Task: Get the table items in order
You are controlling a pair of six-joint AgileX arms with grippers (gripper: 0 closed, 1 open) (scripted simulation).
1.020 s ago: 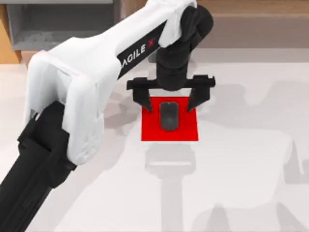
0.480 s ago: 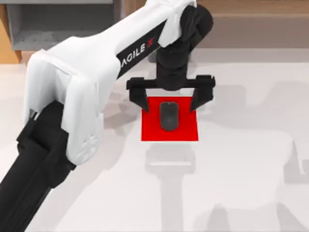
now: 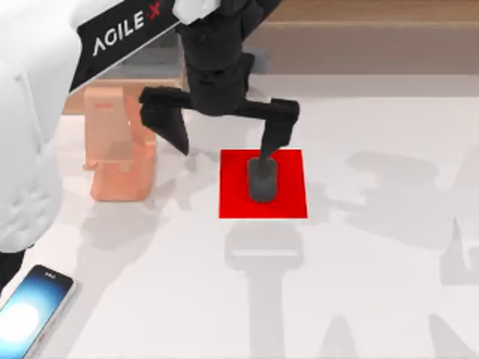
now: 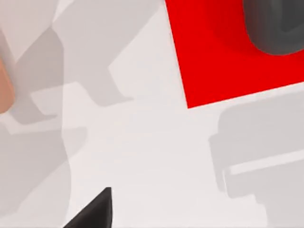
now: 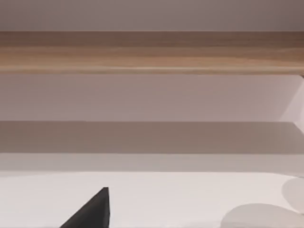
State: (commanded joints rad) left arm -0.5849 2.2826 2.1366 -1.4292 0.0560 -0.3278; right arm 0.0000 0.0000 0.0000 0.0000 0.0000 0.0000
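Observation:
The dark grey mouse (image 3: 262,179) lies on the red mat (image 3: 288,202) in the middle of the table (image 3: 374,284); it is also in the left wrist view (image 4: 278,26). My left gripper (image 3: 221,134) hangs open above the mat's far left corner, holding nothing. One of its fingertips (image 3: 268,146) overlaps the mouse's far end in the top view. The smartphone (image 3: 30,310) lies flat at the near left with its screen glowing. A dark part of my right gripper (image 5: 92,211) shows in the right wrist view, low over the table and facing the shelf.
A peach phone stand (image 3: 120,153) stands left of the mat, below the left arm. Grey and wooden shelf units (image 3: 359,37) run along the table's far edge. White tabletop stretches to the right and in front of the mat.
My left arm has swung left and risen towards the camera, uncovering the phone stand and the smartphone. Its gripper stays open. The mouse has not moved on the mat.

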